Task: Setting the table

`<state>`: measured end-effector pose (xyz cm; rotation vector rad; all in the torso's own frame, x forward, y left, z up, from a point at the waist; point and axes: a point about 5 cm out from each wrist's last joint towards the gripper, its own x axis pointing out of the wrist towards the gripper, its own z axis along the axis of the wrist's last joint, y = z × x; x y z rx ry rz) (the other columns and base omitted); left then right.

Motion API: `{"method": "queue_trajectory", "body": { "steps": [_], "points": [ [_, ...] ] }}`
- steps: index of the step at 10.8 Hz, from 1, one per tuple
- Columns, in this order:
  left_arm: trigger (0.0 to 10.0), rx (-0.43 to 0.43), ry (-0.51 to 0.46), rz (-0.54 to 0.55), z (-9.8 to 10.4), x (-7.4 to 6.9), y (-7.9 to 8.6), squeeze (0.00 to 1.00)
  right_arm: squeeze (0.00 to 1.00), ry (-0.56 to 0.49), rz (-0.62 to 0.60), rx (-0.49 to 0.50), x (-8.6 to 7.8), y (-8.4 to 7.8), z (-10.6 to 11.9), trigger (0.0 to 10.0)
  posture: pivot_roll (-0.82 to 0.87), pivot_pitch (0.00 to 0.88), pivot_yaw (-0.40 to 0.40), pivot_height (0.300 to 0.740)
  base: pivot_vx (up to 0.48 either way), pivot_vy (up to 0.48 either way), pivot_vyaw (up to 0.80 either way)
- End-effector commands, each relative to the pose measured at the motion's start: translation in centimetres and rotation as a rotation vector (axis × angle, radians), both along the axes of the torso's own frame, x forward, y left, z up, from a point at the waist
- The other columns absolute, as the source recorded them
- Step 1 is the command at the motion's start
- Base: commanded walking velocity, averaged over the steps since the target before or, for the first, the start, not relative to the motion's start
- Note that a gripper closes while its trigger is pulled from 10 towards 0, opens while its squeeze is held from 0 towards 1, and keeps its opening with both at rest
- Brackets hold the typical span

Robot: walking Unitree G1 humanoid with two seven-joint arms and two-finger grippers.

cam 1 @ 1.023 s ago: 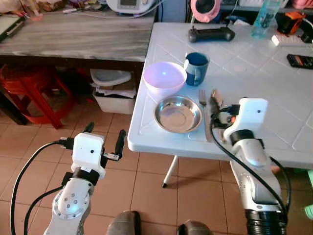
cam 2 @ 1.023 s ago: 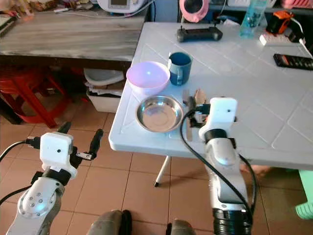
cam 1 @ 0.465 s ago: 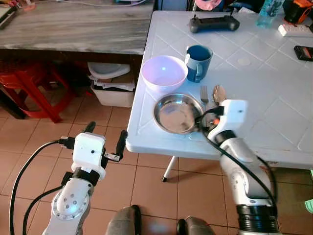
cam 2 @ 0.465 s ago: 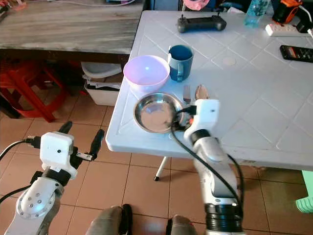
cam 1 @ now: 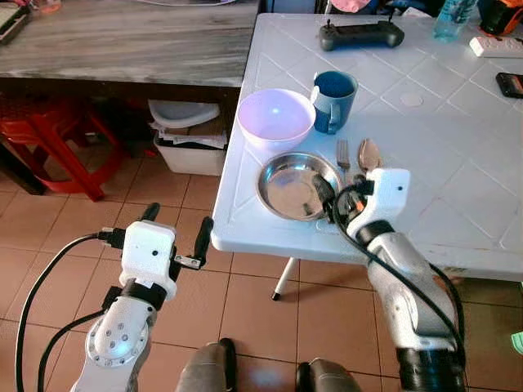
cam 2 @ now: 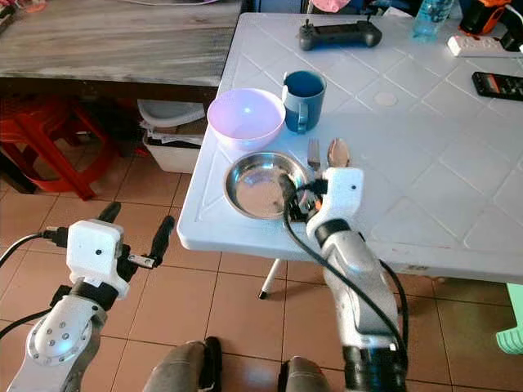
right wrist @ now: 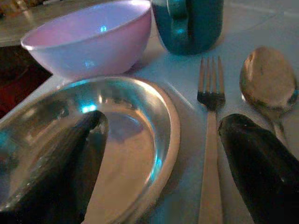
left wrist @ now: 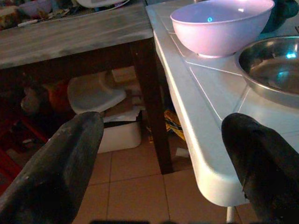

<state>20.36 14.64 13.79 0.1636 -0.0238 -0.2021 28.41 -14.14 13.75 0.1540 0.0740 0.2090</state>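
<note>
A steel plate (cam 1: 290,184) lies near the white table's front left corner. Behind it stand a pink bowl (cam 1: 275,118) and a blue mug (cam 1: 333,88). A fork (cam 1: 342,153) and a spoon (cam 1: 368,153) lie side by side to the right of the plate. My right gripper (cam 1: 340,198) is low over the table and open. In the right wrist view one finger (right wrist: 60,168) is over the plate's inside. The other finger (right wrist: 261,163) is over the spoon's handle, and the fork (right wrist: 210,140) lies between them. My left gripper (cam 1: 173,233) is open above the floor, left of the table corner (left wrist: 210,182).
A wooden table (cam 1: 122,45) stands to the left, with a red stool (cam 1: 49,135) and a white bin (cam 1: 192,151) beneath it. A black controller (cam 1: 359,34), a bottle (cam 1: 449,10) and a remote (cam 1: 511,84) lie at the white table's far side. Feet (cam 1: 212,371) show below.
My right gripper has shifted left from above the fork and spoon handles, so that one finger now sits over the plate. The camera tilted slightly. The left arm is still.
</note>
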Motion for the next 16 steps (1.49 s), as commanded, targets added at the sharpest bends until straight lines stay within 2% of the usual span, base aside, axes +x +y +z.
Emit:
{"method": "queue_trajectory", "body": {
  "steps": [1,3,4,11,16],
  "points": [
    [10.0,0.001,-0.007,-0.012,0.3,-0.1,-0.1,0.00,1.00,0.010,0.003,0.006,-0.3,0.1,-0.1,10.0,0.10,0.190,0.042,0.740,0.000,0.000,0.00],
    [10.0,-0.001,-0.008,-0.011,0.3,-0.1,-0.1,0.00,1.00,0.018,0.007,0.013,-0.2,0.1,0.0,10.0,0.10,0.193,0.035,0.740,0.000,0.000,0.00],
    [10.0,-0.003,-0.006,-0.009,0.3,-0.1,-0.2,0.00,0.00,0.021,0.012,0.012,-0.1,0.1,-0.1,10.0,0.10,0.194,0.035,0.740,0.000,0.000,0.00],
    [10.0,-0.011,0.000,-0.010,0.3,-0.1,-0.2,0.00,0.00,0.015,0.080,0.043,-0.1,1.1,1.3,10.0,0.09,0.210,0.032,0.740,0.000,0.000,0.00],
    [10.0,-0.016,0.009,-0.012,0.2,-0.4,-0.3,0.00,0.00,0.048,0.126,0.048,0.0,1.4,0.8,10.0,0.10,0.203,0.032,0.740,0.000,0.000,0.00]
  ]
}}
